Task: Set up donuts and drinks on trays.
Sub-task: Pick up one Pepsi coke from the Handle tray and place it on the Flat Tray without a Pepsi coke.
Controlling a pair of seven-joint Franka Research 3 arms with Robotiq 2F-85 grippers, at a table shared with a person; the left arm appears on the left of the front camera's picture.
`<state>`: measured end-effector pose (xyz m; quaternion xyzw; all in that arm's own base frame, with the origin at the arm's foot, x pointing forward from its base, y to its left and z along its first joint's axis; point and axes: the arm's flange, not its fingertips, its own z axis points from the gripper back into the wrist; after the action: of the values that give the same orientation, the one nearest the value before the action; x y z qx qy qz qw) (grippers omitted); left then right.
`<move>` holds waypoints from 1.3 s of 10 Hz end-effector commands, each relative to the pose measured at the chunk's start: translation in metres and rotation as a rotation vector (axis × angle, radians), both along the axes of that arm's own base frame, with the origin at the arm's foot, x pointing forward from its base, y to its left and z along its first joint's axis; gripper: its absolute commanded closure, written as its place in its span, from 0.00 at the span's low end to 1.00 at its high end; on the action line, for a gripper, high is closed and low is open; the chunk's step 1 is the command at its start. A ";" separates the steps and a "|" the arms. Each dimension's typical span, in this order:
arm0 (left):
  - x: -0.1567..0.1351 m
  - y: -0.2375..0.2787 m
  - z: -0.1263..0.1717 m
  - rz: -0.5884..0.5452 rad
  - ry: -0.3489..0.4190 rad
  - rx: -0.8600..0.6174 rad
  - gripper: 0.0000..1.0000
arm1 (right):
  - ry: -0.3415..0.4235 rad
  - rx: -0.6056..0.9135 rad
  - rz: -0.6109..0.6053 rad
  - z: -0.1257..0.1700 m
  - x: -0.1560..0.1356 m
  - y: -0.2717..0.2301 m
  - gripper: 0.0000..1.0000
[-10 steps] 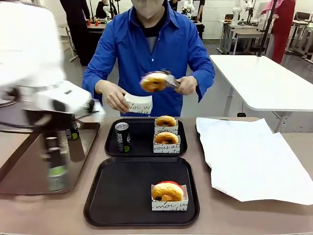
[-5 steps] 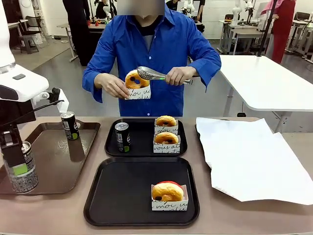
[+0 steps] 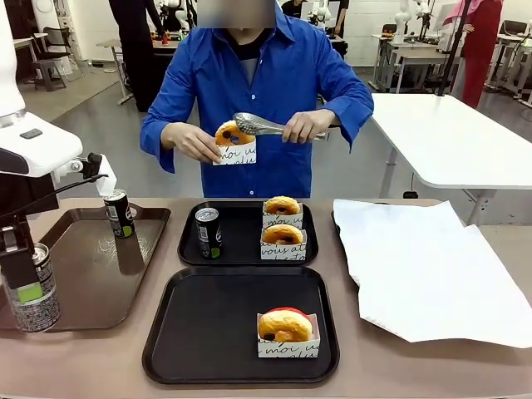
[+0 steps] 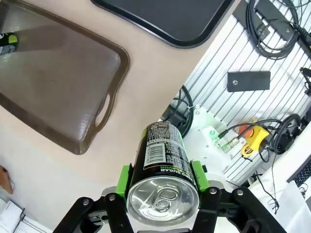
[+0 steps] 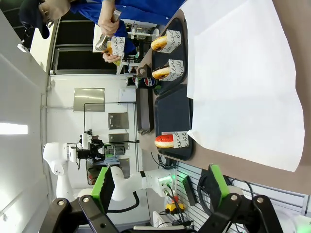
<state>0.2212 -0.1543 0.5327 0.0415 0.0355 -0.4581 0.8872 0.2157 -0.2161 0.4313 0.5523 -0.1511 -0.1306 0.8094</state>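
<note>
My left gripper [image 3: 23,278] is shut on a dark drink can [image 3: 32,291] at the far left, by the near left corner of the brown tray [image 3: 100,274]. In the left wrist view the can [image 4: 163,167] sits between my green pads [image 4: 125,178]. A second can [image 3: 119,214] stands on the brown tray. The far black tray [image 3: 241,218] holds a third can [image 3: 208,233] and two boxed donuts [image 3: 283,241]. One boxed donut [image 3: 286,331] sits on the near black tray [image 3: 208,332]. The person holds a boxed donut [image 3: 235,143] and tongs [image 3: 262,126]. My right gripper [image 5: 161,189] is open with nothing between its fingers.
A large white paper sheet [image 3: 424,266] covers the table's right side. The person stands at the far edge, both hands above the table. In the left wrist view the brown tray [image 4: 63,92] and a black tray's corner [image 4: 170,19] lie below, and cables hang past the table edge.
My left arm has swung left with the can, from over the brown tray to its left edge. The person has lowered the donut with the tongs into the held box.
</note>
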 end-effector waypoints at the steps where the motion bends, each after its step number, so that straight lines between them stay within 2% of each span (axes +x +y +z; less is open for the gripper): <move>1: 0.024 -0.017 -0.007 -0.005 -0.020 -0.077 0.42 | -0.012 0.013 0.005 0.000 -0.002 -0.001 0.00; 4: 0.069 -0.060 -0.034 -0.008 -0.007 -0.123 0.42 | -0.012 0.013 0.005 0.000 -0.002 -0.001 0.00; 5: 0.080 -0.071 -0.042 -0.010 0.025 -0.138 0.42 | -0.012 0.013 0.005 0.000 -0.002 -0.001 0.00; 6: 0.089 -0.081 -0.051 -0.043 0.025 -0.161 0.42 | -0.012 0.013 0.005 0.000 -0.002 -0.001 0.00; 7: 0.095 -0.085 -0.066 -0.072 0.074 -0.153 0.42 | -0.012 0.013 0.005 0.000 -0.002 -0.001 0.00; 8: 0.089 -0.072 -0.060 -0.070 0.109 -0.161 0.42 | -0.012 0.013 0.005 0.000 -0.002 -0.001 0.00; 9: 0.061 -0.033 -0.021 -0.078 0.129 -0.168 0.42 | -0.012 0.013 0.005 0.000 -0.002 -0.001 0.00; 10: 0.028 0.009 0.014 -0.099 0.074 -0.198 0.42 | -0.012 0.013 0.005 0.000 -0.002 -0.001 0.00; 11: 0.000 0.035 0.031 -0.099 0.015 -0.216 0.42 | -0.012 0.013 0.005 0.000 -0.002 -0.001 0.00; 12: -0.011 0.044 0.033 -0.083 -0.012 -0.206 0.42 | -0.012 0.013 0.005 0.000 -0.002 -0.001 0.00; 13: -0.009 0.045 0.028 -0.070 -0.001 -0.203 0.42 | -0.012 0.013 0.005 0.000 -0.002 -0.001 0.00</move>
<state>0.2037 -0.1077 0.5757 -0.0552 -0.0063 -0.4892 0.8704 0.2157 -0.2161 0.4313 0.5524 -0.1511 -0.1306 0.8093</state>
